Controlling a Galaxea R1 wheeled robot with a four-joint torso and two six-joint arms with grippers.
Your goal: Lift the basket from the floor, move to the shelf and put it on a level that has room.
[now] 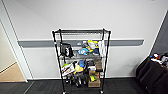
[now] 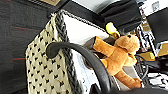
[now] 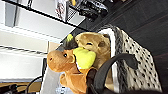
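The tall black wire-rack shelf (image 1: 81, 60) stood against the white wall at twelve o'clock, on dark grey carpet floor (image 1: 45, 87); its top wire-grid level (image 1: 81, 31) looked bare, the lower tiers crowded. The cream-white woven basket (image 2: 47, 72) with dark braided rim held an orange plush toy with a soft yellow-green antler (image 3: 84, 58). Whether either gripper was open or closed could not be determined.
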